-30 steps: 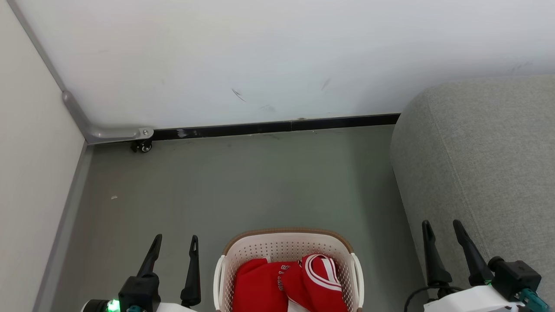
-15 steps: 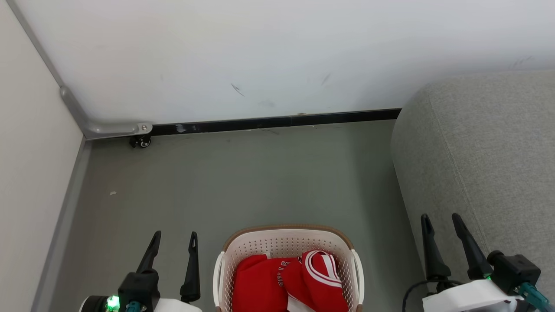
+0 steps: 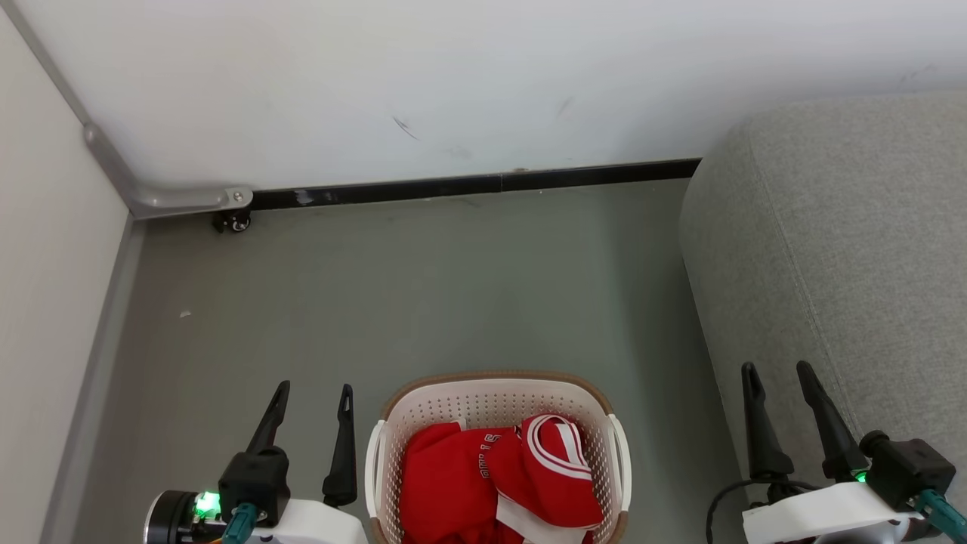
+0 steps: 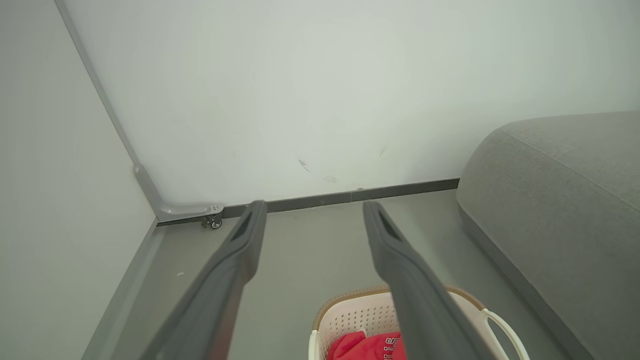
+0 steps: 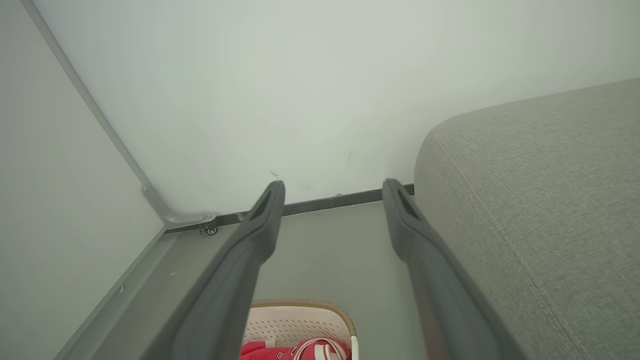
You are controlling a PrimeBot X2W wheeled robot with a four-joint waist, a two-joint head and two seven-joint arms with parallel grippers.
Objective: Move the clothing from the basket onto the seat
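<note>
The cream basket (image 3: 423, 404) with a brown rim stands on the floor at the bottom centre of the head view. In it lies the red clothing (image 3: 498, 476), one piece with white stripe trim, one with dark lettering. My left gripper (image 3: 314, 390) is open to the left of the basket, nothing between its fingers. My right gripper (image 3: 778, 368) is open to the right, in front of the grey seat (image 3: 846, 249). The left wrist view shows the basket (image 4: 350, 312), the clothing (image 4: 370, 347) and the seat (image 4: 560, 200). The right wrist view shows the basket (image 5: 300, 320) and the seat (image 5: 540, 210).
A white wall (image 3: 453, 83) with a black baseboard (image 3: 483, 183) runs across the back. A panel at the left ends in a metal bracket with a small caster (image 3: 233, 221). Grey floor (image 3: 423, 287) lies between the wall and the basket.
The head camera has tilted down a little, so wall, basket and seat sit shifted in the picture. Both grippers stay open beside the basket.
</note>
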